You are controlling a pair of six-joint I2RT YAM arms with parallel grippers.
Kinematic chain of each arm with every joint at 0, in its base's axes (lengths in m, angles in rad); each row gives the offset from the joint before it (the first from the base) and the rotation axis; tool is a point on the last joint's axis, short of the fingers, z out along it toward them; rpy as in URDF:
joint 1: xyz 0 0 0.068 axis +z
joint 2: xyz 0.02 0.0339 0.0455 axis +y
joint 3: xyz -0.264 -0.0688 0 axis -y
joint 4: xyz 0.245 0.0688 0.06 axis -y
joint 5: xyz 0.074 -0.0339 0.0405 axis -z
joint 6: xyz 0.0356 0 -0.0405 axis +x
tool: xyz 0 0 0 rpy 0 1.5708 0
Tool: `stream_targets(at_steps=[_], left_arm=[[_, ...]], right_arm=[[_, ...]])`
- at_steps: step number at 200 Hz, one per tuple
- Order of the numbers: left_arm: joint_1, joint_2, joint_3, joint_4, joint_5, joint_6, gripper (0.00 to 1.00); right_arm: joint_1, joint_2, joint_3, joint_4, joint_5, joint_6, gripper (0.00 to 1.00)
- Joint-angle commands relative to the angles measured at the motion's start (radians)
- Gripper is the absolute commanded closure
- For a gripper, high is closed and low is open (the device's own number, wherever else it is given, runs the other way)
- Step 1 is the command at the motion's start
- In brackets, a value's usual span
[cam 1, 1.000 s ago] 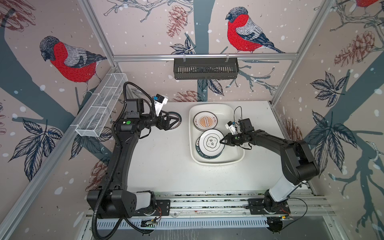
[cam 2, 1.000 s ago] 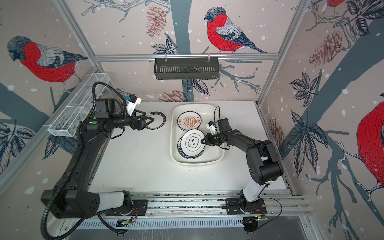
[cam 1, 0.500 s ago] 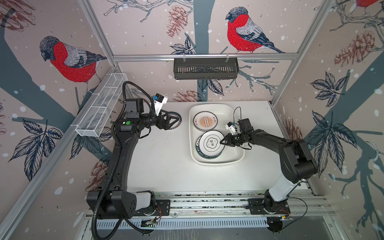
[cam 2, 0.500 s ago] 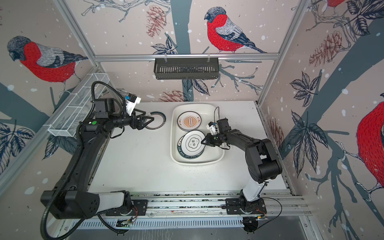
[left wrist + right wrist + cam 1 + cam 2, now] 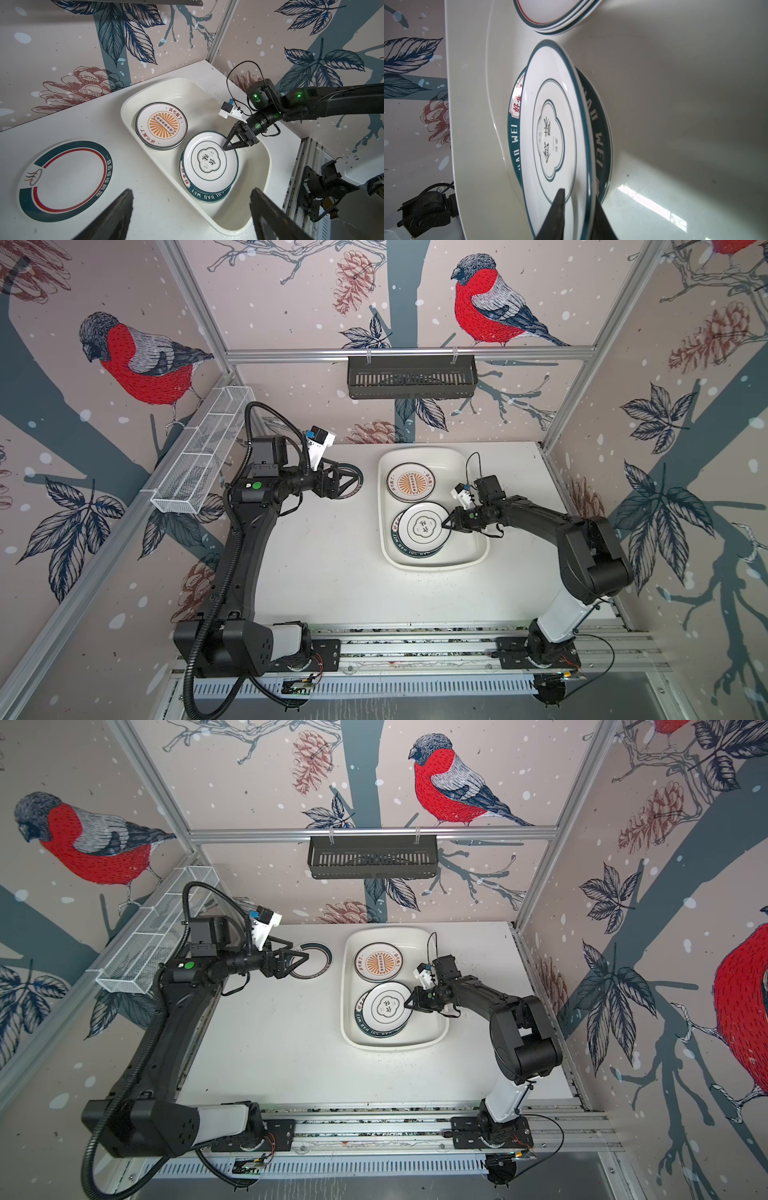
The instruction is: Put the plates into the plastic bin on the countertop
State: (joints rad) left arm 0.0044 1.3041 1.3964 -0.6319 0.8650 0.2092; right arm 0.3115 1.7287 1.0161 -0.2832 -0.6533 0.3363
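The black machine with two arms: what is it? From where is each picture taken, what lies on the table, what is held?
It is a robot: two black arms, each ending in two fingers. Two pictures look down from overhead; two come from the arms' wrists. On the white countertop stands a shallow white plastic bin. Inside lie an orange sunburst plate and a green-lettered plate under a white clover-emblem plate. The right arm's fingers straddle that top plate's rim; whether they pinch it is unclear. The left arm's fingers, open, are near a green-and-red-ringed plate outside the bin.
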Motion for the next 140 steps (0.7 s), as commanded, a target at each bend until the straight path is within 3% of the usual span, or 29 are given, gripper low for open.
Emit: stream_targets(at_steps=[1, 140], left_arm=[[0.0, -0.003, -0.008, 0.038, 0.025, 0.004, 0.13], [-0.001, 0.005, -0.031, 0.052, 0.04, -0.001, 0.13]], right_arm=[[0.002, 0.002, 0.007, -0.025, 0.033, -0.025, 0.77], [0.027, 0.002, 0.019, -0.059, 0.112, -0.042, 0.74]])
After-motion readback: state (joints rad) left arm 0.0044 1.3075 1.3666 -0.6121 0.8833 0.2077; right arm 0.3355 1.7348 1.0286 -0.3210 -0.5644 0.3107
